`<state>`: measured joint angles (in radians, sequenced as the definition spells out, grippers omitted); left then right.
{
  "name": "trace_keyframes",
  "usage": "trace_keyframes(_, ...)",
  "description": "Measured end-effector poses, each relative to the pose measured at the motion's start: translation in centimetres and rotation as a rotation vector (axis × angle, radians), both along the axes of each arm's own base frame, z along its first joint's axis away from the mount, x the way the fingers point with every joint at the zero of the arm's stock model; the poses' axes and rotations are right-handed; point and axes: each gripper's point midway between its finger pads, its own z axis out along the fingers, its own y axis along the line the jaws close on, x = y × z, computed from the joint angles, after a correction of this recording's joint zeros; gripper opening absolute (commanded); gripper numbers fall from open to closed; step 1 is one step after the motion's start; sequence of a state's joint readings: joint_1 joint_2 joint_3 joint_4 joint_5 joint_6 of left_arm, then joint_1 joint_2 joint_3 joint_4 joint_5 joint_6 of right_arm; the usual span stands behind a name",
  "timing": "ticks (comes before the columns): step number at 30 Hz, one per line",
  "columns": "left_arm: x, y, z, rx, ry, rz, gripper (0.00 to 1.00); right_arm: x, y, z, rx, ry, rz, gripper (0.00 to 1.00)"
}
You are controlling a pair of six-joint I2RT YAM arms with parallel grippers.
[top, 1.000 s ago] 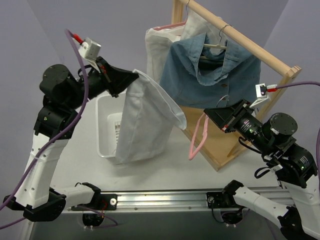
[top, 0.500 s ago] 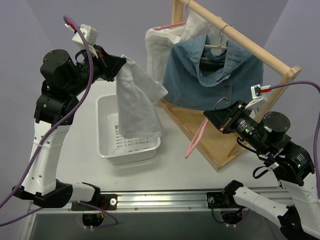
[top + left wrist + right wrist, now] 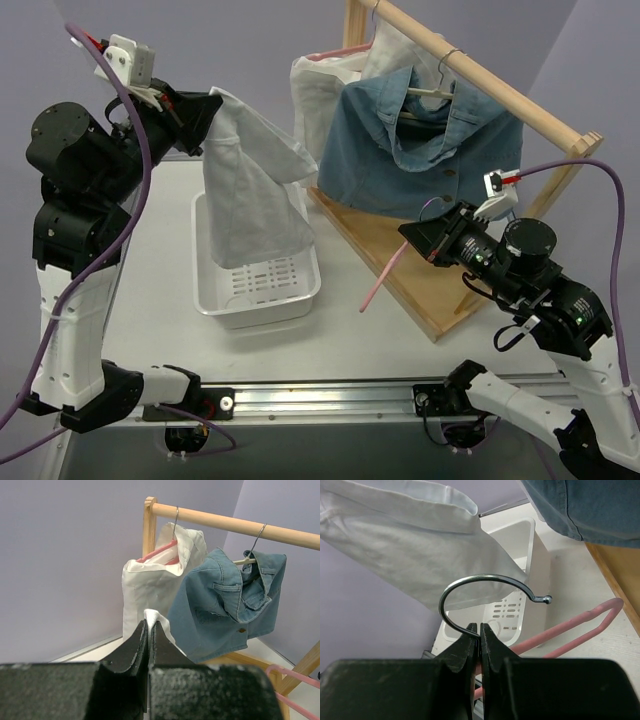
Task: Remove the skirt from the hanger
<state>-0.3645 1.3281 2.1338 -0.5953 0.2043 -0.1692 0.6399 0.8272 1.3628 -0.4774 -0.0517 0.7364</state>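
Left claw (image 3: 210,102): clenched on the top edge of the white fabric skirt (image 3: 250,190), held high above the surface (image 3: 350,330). The skirt is off the hanger. It drapes straight down from the grip, and its lower hem falls within the outline of the white slotted plastic basket (image 3: 258,310). Whether the hem touches the basket floor cannot be told.

Right claw (image 3: 408,238): clamped on the silver wire hook (image 3: 485,576) of the bare pink plastic hanger (image 3: 382,277). The hanger slants downward from the grip, over the surface beside the rack's base, well apart from the skirt.

Wooden rail rack (image 3: 225,524) at the rear carries two garments. One is a blue denim piece (image 3: 400,170) on a pale hanger. The other is a second white garment (image 3: 315,90) on a pink hanger, on the rail beyond it.
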Motion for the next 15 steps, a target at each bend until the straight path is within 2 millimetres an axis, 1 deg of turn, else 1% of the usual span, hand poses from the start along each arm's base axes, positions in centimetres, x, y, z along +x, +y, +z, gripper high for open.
trace_keyframes(5, -0.3, 0.5, 0.3, 0.003, -0.014, 0.018, 0.02, 0.0, 0.0, 0.0, 0.000, 0.001, 0.000, 0.00)
trace_keyframes(8, 0.1, 0.4, -0.8, 0.012, 0.000, 0.021, 0.02, -0.1, 0.0, 0.1, 0.006, -0.002, -0.001, 0.00)
trace_keyframes(10, 0.7, 0.1, -2.8, 0.016, 0.035, 0.017, 0.02, 0.0, 0.0, -0.1, 0.008, 0.000, -0.001, 0.00)
trace_keyframes(11, 1.2, -0.3, -4.2, 0.014, 0.060, 0.011, 0.02, 0.0, 0.0, -0.2, 0.007, 0.003, -0.001, 0.00)
trace_keyframes(13, 2.3, -1.0, -8.1, 0.011, 0.144, -0.003, 0.02, 0.1, 0.1, -0.5, 0.006, 0.010, -0.001, 0.00)
trace_keyframes(15, 3.6, -2.0, -12.9, 0.003, 0.254, -0.022, 0.02, 0.2, 0.2, -0.9, 0.001, 0.021, -0.002, 0.00)
